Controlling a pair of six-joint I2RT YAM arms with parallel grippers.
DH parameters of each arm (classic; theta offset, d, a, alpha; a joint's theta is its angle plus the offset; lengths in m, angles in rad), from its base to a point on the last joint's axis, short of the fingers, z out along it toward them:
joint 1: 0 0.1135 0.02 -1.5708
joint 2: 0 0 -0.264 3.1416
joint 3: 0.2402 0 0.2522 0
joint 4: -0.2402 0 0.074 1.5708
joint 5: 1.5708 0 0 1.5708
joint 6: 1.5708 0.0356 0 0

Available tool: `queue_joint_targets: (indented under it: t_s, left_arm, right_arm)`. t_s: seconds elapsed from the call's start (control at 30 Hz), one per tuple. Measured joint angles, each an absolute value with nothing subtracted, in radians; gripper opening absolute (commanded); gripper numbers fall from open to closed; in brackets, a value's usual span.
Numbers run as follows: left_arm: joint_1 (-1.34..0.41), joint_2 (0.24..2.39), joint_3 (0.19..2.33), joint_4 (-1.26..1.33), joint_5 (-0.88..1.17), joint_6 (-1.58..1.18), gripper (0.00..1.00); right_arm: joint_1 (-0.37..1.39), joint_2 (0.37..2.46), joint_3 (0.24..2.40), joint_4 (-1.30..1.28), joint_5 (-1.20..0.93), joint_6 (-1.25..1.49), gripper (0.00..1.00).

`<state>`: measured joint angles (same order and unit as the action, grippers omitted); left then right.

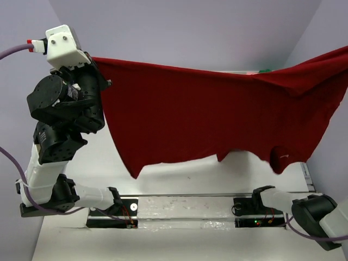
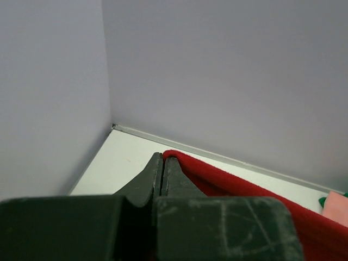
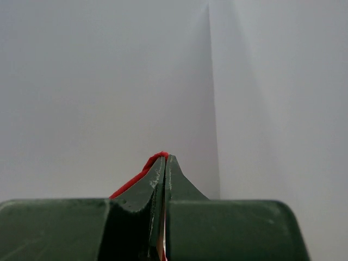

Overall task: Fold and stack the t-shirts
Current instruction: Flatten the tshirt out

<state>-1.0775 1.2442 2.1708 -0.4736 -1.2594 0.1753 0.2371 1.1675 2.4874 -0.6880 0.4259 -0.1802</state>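
The dark red t-shirt (image 1: 206, 117) hangs spread in the air across the top view, its lower edge above the table. My left gripper (image 1: 97, 64) is shut on its upper left corner; in the left wrist view (image 2: 163, 157) the red cloth (image 2: 244, 190) runs out from the closed jaws to the right. My right gripper (image 3: 165, 159) is shut on the shirt's other corner, with red cloth (image 3: 136, 179) showing beside the jaws; it is out of the top view past the right edge. The salmon pink shirt (image 2: 337, 206) and green shirt (image 2: 323, 201) peek out at the back.
A white table (image 1: 190, 174) lies below the hanging shirt, with grey walls (image 1: 190, 27) behind and at both sides. The arm bases and mounting rail (image 1: 185, 209) sit at the near edge. A bit of green (image 1: 265, 70) shows above the shirt's top edge.
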Motion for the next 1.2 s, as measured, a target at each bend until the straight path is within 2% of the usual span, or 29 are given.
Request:
queue_joint_targets:
  t_s: [0.13,0.27,0.4,0.67,0.83,1.03,1.2]
  left_arm:
    - [-1.099,1.249,2.123,-0.311,-1.303,0.297,0.0]
    - [-1.035,1.341,2.228,-0.294,-1.237,0.303,0.0]
    - [-0.764,1.516,2.442,-0.414,-1.026,0.166,0.0]
    - [-0.344,1.858,2.558,-0.509,-0.596,0.006,0.0]
    - [-0.171,2.005,2.56,-0.528,-0.478,-0.007,0.0]
    - [-0.143,1.967,2.551,-0.542,-0.453,-0.004,0.0]
    - [-0.256,1.765,2.484,-0.539,-0.487,0.004,0.0]
  right_arm:
    - [0.248,1.238,2.483,-0.686,0.436,-0.193,0.0]
    - [0.257,1.388,2.542,-0.686,0.442,-0.213,0.0]
    - [0.257,1.571,2.637,-0.675,0.442,-0.241,0.0]
    - [0.257,1.826,2.665,-0.602,0.432,-0.343,0.0]
    - [0.257,1.952,2.702,-0.525,0.422,-0.394,0.0]
    - [0.268,1.958,2.676,-0.52,0.413,-0.424,0.0]
    - [0.327,1.769,2.529,-0.508,0.45,-0.466,0.0]
